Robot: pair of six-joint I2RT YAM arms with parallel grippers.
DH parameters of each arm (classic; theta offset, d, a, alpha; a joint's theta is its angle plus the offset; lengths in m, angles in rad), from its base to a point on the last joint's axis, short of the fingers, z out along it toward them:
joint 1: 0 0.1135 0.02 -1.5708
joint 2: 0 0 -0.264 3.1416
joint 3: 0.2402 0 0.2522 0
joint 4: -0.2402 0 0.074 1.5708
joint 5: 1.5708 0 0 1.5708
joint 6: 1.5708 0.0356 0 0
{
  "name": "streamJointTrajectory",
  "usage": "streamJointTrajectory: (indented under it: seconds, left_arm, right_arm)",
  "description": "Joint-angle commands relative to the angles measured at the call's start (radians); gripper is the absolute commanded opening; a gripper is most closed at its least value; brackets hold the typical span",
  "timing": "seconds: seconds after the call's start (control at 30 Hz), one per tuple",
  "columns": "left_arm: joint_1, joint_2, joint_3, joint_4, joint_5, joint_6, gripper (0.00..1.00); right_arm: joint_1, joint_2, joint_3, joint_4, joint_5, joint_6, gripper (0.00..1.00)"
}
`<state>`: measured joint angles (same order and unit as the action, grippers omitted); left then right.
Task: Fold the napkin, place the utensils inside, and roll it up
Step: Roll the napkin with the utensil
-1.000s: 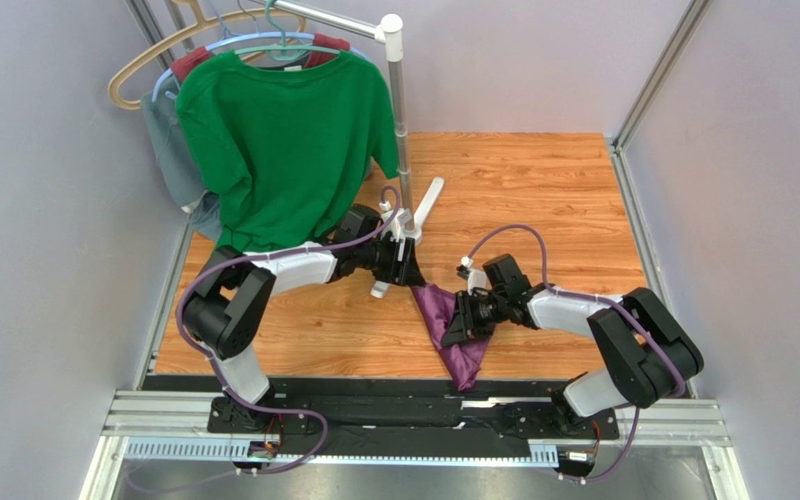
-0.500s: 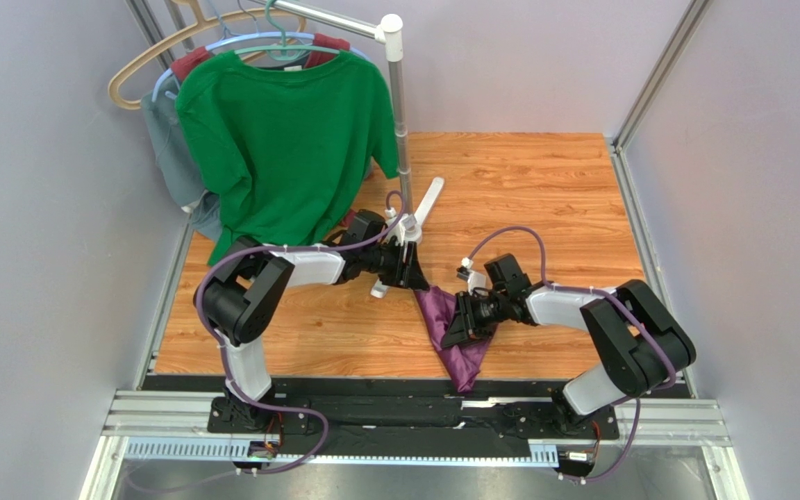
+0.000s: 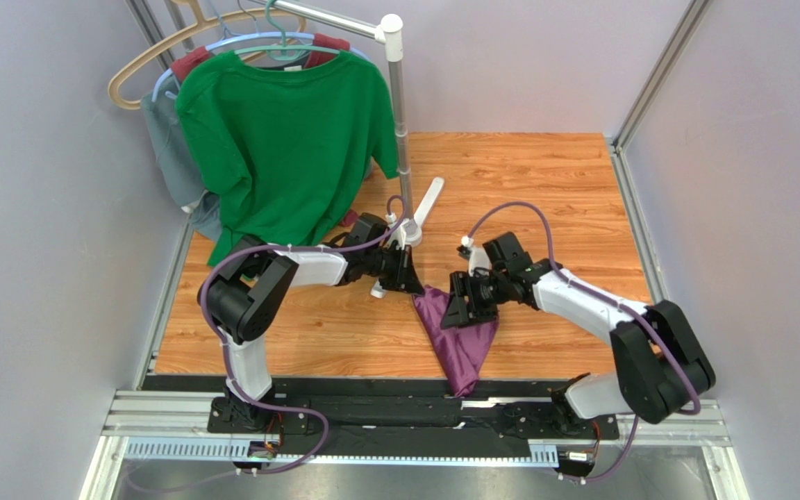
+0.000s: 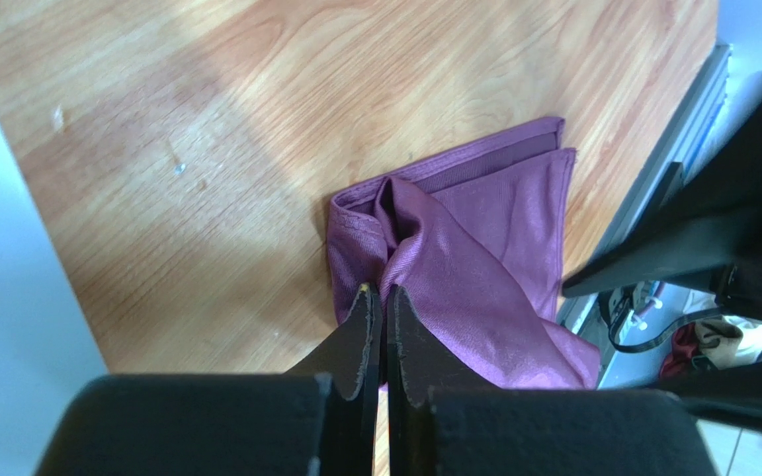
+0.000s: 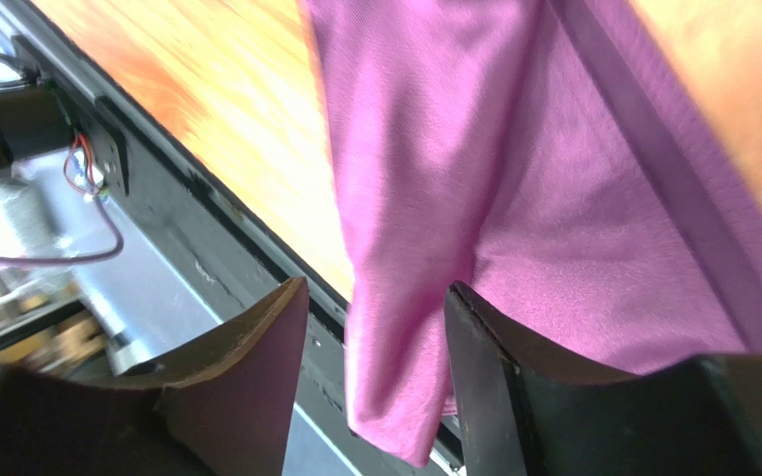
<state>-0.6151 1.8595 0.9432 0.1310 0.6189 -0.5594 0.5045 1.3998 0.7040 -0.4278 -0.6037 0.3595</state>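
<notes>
You'll find the napkin [image 3: 458,335] on the table [image 3: 540,188] near its front edge, the left gripper [image 4: 376,292] at its far left corner, the right gripper [image 5: 373,288] over its right side; the shirt [image 3: 284,146] hangs behind, left.

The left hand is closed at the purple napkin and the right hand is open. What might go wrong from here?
1. The napkin hangs with its near tip over the near edge of the table, and the open right hand does not hold it; that end may catch on the black rail or slip off.
2. The left hand is shut on a bunched fold; it may pinch only one layer, so the fold could open when pulled.
</notes>
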Motion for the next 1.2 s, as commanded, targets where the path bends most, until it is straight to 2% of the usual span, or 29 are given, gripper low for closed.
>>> streamJointTrajectory:
  seconds: [0.0, 0.07, 0.23, 0.43, 0.73, 1.17]
  left_arm:
    - [0.002, -0.013, 0.037, -0.057, -0.033, -0.013, 0.0]
    - [0.005, -0.011, 0.04, -0.067, -0.038, -0.016, 0.0]
    - [0.008, -0.014, 0.045, -0.079, -0.039, -0.014, 0.0]
    - [0.008, -0.014, 0.048, -0.094, -0.039, -0.01, 0.0]
    - [0.009, -0.02, 0.049, -0.099, -0.041, -0.008, 0.0]
    - [0.011, -0.02, 0.058, -0.111, -0.031, 0.001, 0.0]
  right_arm:
    - [0.087, -0.102, 0.12, -0.15, 0.243, -0.041, 0.58]
    - [0.184, -0.117, 0.152, -0.178, 0.373, -0.022, 0.58]
    - [0.38, -0.085, 0.17, -0.157, 0.53, 0.042, 0.57]
    - [0.497, 0.022, 0.204, -0.152, 0.668, 0.064, 0.56]
    - [0.551, 0.125, 0.223, -0.178, 0.797, 0.05, 0.57]
    - [0.552, 0.212, 0.158, -0.141, 0.806, 0.099, 0.54]
